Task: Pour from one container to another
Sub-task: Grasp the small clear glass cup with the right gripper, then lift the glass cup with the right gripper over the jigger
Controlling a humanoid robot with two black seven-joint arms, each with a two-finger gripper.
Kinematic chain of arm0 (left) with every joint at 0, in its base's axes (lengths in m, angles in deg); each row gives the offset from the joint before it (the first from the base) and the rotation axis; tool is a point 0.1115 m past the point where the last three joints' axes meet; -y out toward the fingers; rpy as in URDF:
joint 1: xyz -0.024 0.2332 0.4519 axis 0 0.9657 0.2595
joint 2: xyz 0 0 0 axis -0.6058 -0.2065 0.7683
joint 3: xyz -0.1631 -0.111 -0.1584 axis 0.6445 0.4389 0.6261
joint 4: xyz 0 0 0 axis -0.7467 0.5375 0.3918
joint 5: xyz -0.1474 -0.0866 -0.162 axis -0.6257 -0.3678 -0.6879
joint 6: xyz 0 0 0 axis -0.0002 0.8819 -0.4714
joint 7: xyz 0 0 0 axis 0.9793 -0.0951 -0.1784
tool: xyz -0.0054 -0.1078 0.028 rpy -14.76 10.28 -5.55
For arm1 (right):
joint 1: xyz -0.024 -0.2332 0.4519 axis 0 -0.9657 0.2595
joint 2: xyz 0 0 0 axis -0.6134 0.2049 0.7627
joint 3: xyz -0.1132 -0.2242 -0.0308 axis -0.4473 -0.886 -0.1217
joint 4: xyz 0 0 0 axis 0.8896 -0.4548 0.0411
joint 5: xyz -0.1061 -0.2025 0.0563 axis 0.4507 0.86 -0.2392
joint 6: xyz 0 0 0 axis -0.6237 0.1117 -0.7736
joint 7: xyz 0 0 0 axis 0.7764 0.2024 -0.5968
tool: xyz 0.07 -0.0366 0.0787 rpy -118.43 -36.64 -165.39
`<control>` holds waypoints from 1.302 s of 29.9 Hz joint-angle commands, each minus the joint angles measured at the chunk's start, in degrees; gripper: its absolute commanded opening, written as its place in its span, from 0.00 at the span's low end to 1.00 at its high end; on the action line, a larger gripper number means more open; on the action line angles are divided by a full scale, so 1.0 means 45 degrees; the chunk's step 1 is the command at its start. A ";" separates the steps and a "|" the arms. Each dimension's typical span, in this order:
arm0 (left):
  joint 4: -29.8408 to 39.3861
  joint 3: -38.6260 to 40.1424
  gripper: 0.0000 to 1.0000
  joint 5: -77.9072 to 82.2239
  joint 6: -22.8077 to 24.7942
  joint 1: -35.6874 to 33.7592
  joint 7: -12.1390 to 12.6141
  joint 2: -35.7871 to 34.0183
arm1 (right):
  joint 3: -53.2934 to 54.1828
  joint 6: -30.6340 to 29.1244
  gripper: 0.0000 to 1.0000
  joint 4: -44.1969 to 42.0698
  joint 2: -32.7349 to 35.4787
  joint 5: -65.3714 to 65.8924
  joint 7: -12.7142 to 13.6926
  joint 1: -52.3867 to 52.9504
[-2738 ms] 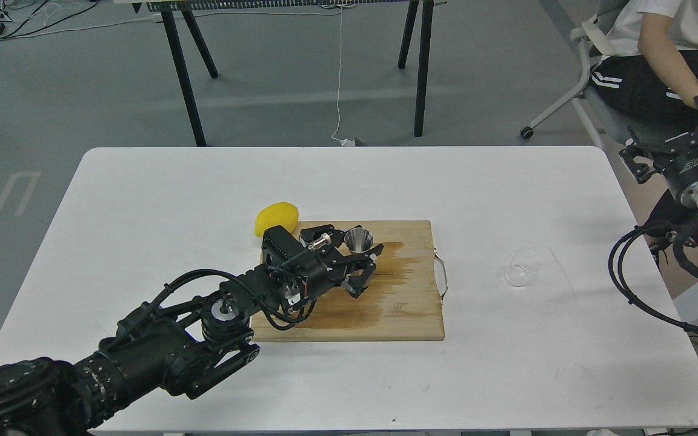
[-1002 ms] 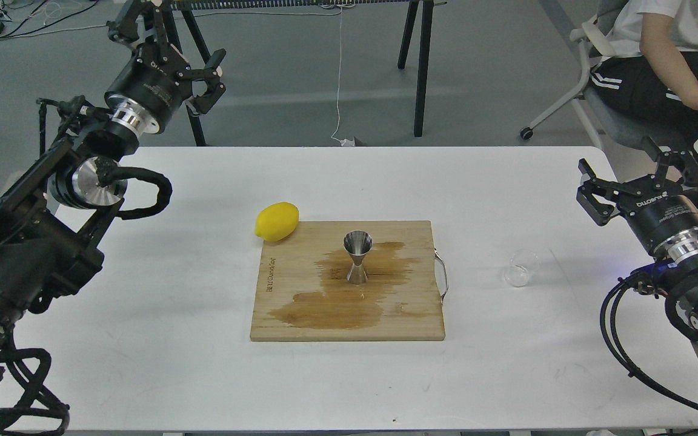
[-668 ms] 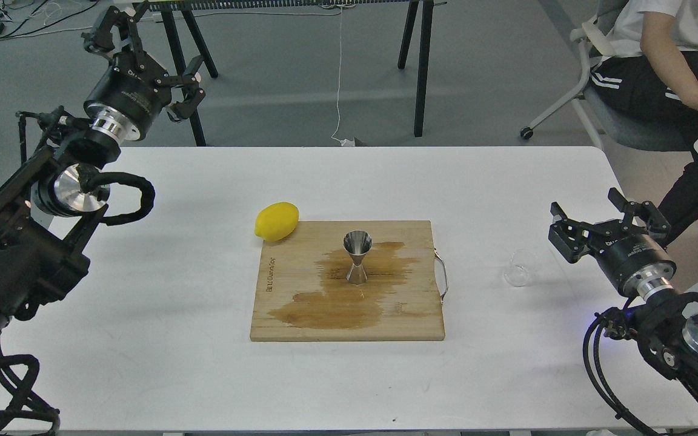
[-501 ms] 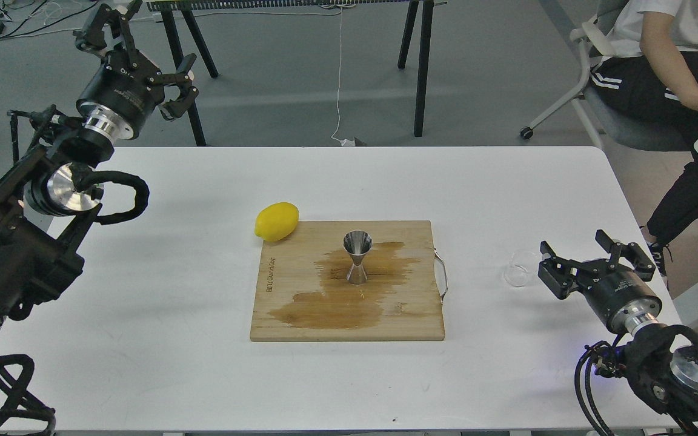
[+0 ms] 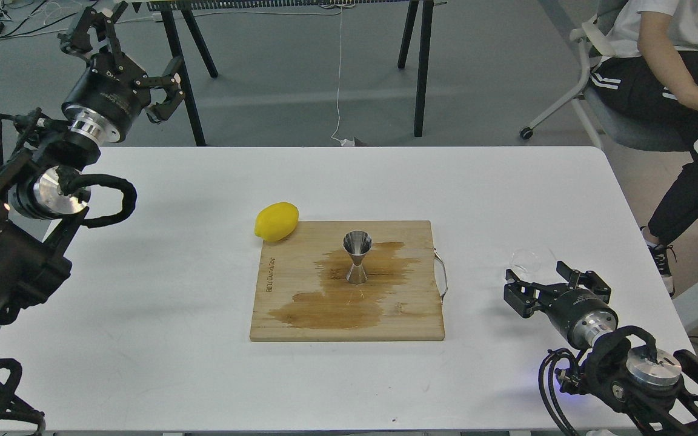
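The shiny steel jigger (image 5: 357,257) stands upright on the wet wooden cutting board (image 5: 409,321), near the table's middle. The clear glass cup (image 5: 526,259) rests on the white table right of the board, barely visible. My right gripper (image 5: 541,283) is low over the table just in front of the cup, fingers spread open, nothing between them; I cannot tell whether it touches the cup. My left gripper (image 5: 120,54) is raised far at the back left, beyond the table's edge, open and empty.
A yellow lemon (image 5: 276,221) lies at the board's back left corner. A dark wet stain (image 5: 337,303) spreads over the board. A seated person (image 5: 676,66) is at the back right. Black table legs (image 5: 422,66) stand behind the table.
My left arm left the jigger and withdrew to the back left. My right arm came down and leftward until its open gripper reached the glass cup. The jigger and the cup have stayed put.
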 commanded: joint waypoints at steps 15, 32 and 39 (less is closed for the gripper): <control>-0.0043 -0.0047 1.00 0.0020 -0.0020 0.0035 -0.0209 -0.0026 | -0.0039 0.0289 0.87 -0.2837 -0.1484 0.0673 0.0202 0.1660; -0.0043 -0.0009 1.00 0.0039 -0.0137 -0.0004 -0.0209 -0.0104 | -0.0058 0.0035 0.37 -0.2447 -0.1524 0.0771 0.0221 0.1660; -0.0023 -0.0028 1.00 0.0020 -0.0157 -0.0062 -0.0209 -0.0143 | -0.0566 0.0463 0.35 0.0166 -0.0745 0.1296 0.0163 0.1738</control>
